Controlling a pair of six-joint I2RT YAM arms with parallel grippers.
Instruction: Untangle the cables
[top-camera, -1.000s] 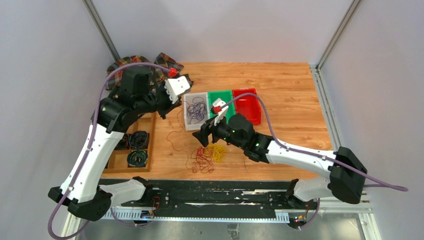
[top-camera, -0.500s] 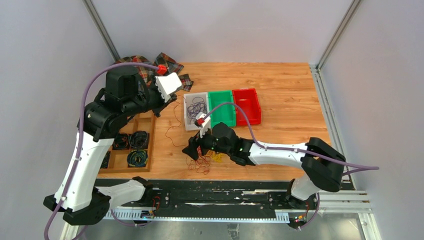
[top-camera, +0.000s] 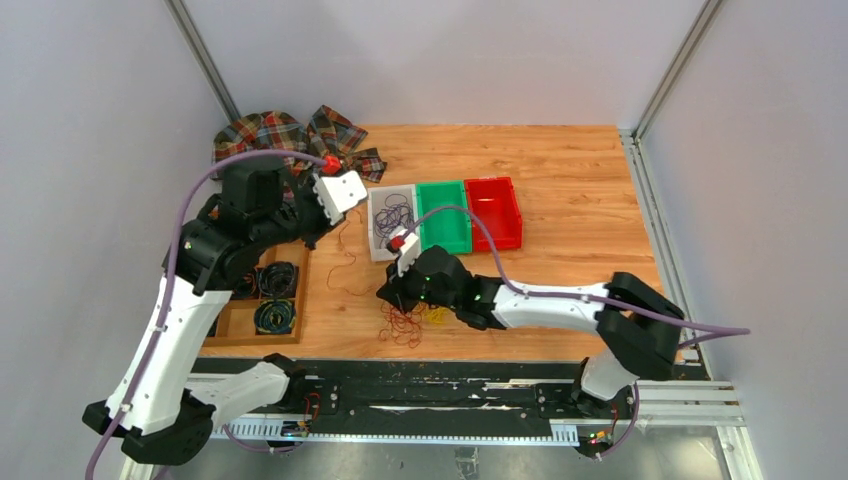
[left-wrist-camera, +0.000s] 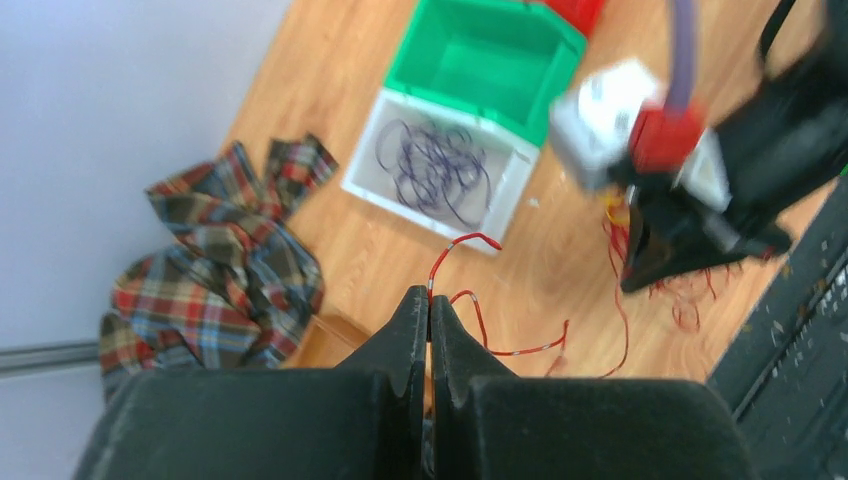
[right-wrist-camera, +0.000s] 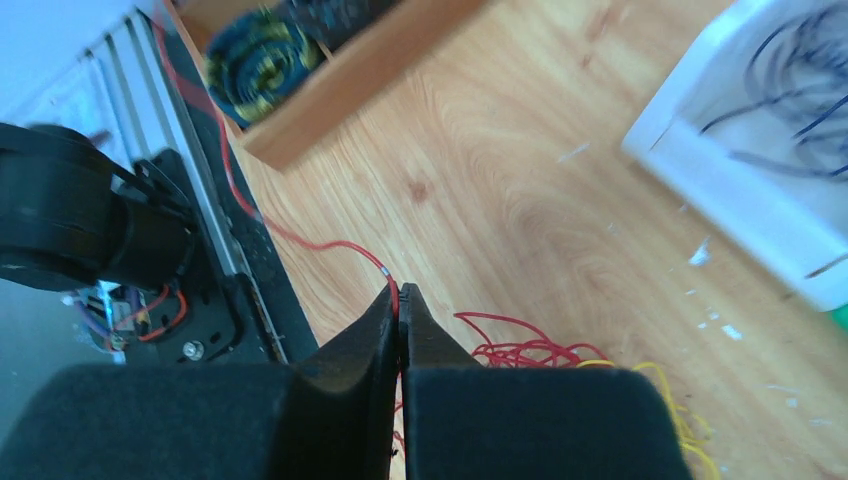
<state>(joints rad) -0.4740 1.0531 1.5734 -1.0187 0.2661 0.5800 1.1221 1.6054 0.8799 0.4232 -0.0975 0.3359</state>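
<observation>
At the worktop's front edge: red and yellow tangle, pinched twice

Pinches a red strand (left-wrist-camera: 469, 237) in the left claw (left-wrist-camera: 429, 298), tips pressed together, high above the worktop's left half. Pinches a red wire (right-wrist-camera: 330, 243) in the right claw (right-wrist-camera: 399, 296), tips likewise together, low over the cables (top-camera: 402, 322) heaped by the front edge at mid-width. Farther back, in the white bin (left-wrist-camera: 415, 213), more of them, purple.

Cables (top-camera: 403, 322): loose tangle red, with yellow-orange at one side; further strands purple, lying in the white bin (top-camera: 378, 250). Green bin (top-camera: 445, 243) and red bin (top-camera: 497, 238) alongside. Cloth (top-camera: 262, 132): plaid in red, dark green and cream. Table (top-camera: 570, 190): orange-brown wood grain. Tray (top-camera: 303, 285): paler wood; coils (top-camera: 274, 316) dark with yellow and teal. Arm links (top-camera: 165, 335) white, joints black; hose (left-wrist-camera: 683, 50) lilac, plug (left-wrist-camera: 660, 138) at its end red.
</observation>
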